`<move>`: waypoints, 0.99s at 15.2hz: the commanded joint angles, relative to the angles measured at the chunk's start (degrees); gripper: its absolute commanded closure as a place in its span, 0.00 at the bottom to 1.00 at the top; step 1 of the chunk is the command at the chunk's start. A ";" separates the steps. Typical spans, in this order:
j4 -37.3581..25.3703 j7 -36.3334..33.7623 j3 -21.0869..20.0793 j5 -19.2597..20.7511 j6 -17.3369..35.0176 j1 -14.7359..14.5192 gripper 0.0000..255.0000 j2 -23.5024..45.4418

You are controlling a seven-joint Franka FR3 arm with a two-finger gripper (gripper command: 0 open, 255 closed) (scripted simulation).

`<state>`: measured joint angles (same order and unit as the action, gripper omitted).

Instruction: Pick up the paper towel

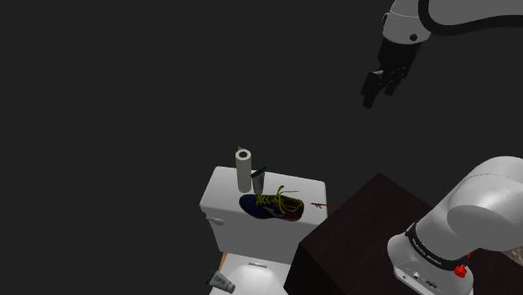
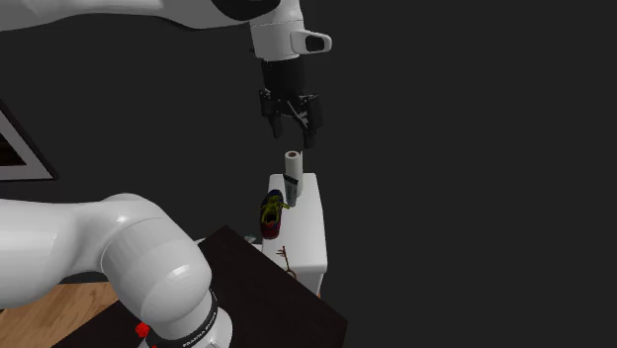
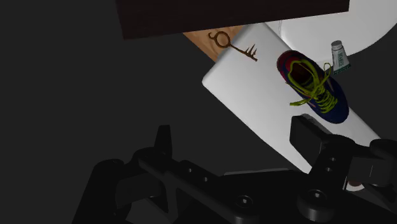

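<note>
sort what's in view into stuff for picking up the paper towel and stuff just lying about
For the job: paper towel roll, upright on the toilet tank; gripper, open, raised clear of it.
Just lying about: shoe, key, small tube, dark object beside the roll.

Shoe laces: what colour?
Yellow-green laces on a blue-and-red shoe; clearest in the wrist view.

You're looking into a dim room: a dark grey wall (image 1: 126, 84) is rising behind a white toilet tank (image 1: 220, 197). At the second exterior view's lower left, wooden floor (image 2: 40, 314) is showing, and a pale-edged frame (image 2: 15, 148) is hanging on the wall, cut off by the picture's edge.
</note>
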<state>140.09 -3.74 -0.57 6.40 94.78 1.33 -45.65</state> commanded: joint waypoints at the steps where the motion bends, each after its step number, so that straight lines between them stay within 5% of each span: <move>1: 0.00 0.00 0.00 0.00 0.00 0.00 0.00 0.00; 15: 0.47 -12.28 -9.55 -4.13 23.16 -3.60 0.00 21.40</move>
<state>141.15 -14.60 -9.04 2.51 116.54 -1.87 -26.08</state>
